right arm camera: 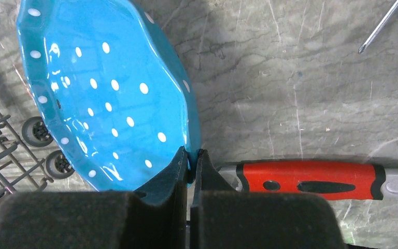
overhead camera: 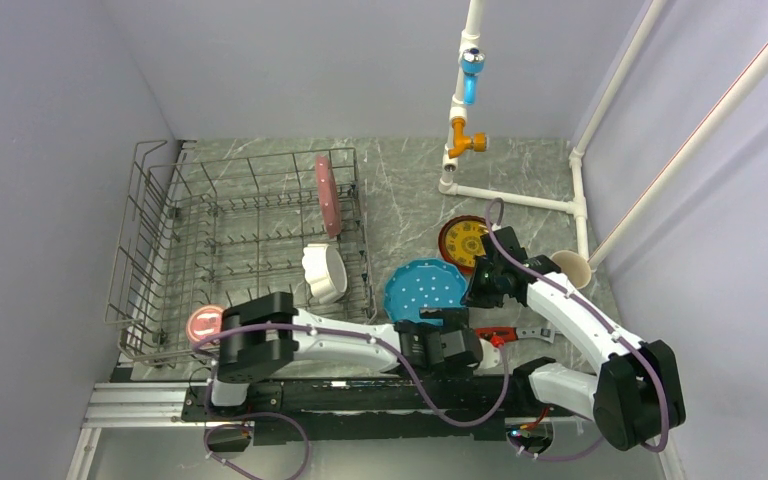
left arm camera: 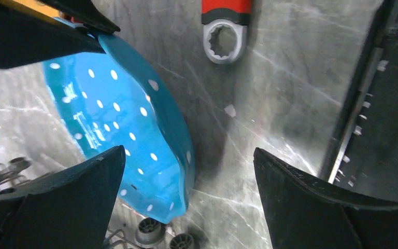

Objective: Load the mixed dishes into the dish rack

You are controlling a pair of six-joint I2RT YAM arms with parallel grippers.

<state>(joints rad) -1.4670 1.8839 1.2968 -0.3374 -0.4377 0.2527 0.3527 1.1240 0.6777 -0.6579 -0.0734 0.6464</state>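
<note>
My right gripper [right arm camera: 192,155] is shut on the rim of the blue plate [right arm camera: 103,98], which has white dots, and holds it tilted off the table; in the top view it [overhead camera: 467,291] sits at the plate's [overhead camera: 422,290] right edge. My left gripper [left arm camera: 189,181] is open, with the plate's [left arm camera: 124,124] lower edge between its fingers, nearer the left one and not touching. The dish rack [overhead camera: 175,235] at the left holds the pink scalloped plate [overhead camera: 327,195] upright, the white scalloped bowl [overhead camera: 323,272] and the pink mug [overhead camera: 204,322]. The red-rimmed yellow plate [overhead camera: 460,240] and cream cup [overhead camera: 572,268] are on the table.
A red-handled wrench [right arm camera: 311,180] lies just right of my right gripper; its ring end shows in the left wrist view [left arm camera: 224,42]. A screwdriver tip [right arm camera: 381,26] is at the far right. The rack's wheels [right arm camera: 36,132] are close to the plate. White pipes [overhead camera: 515,195] stand at the back.
</note>
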